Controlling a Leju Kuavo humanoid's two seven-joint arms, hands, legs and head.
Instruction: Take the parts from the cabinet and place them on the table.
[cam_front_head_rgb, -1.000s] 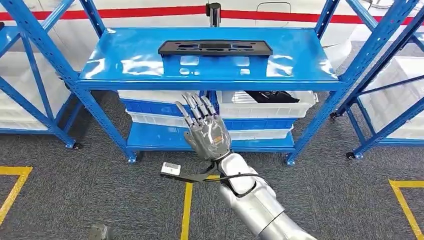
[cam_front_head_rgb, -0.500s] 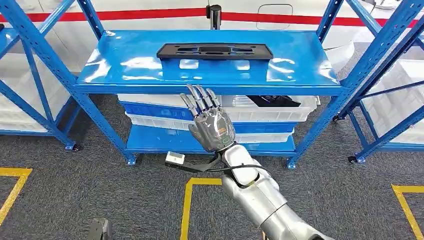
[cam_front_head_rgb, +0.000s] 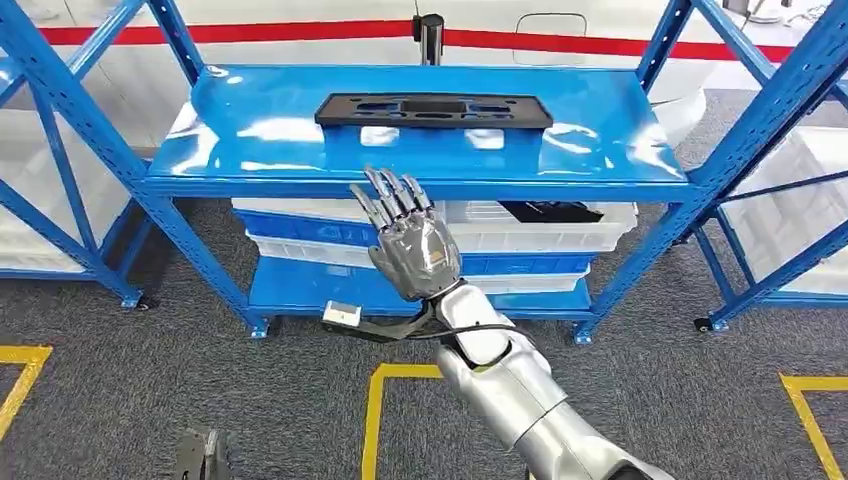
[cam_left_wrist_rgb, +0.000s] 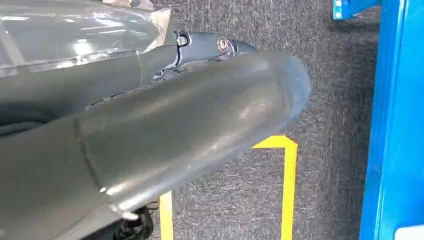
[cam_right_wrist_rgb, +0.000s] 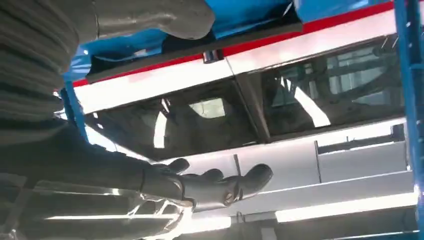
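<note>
While the right hand (cam_front_head_rgb: 415, 255) is hovering with fingers (cam_front_head_rgb: 392, 200) spread and empty, the black part (cam_front_head_rgb: 433, 109) beyond them is lying untouched on the shelf (cam_front_head_rgb: 250, 130).

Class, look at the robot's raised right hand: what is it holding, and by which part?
Nothing. The right hand is empty, fingers apart, below the shelf edge; the black part lies untouched on the blue shelf.

Right hand (cam_front_head_rgb: 415, 250) higher, nearer shelf (cam_front_head_rgb: 250, 150)
</note>
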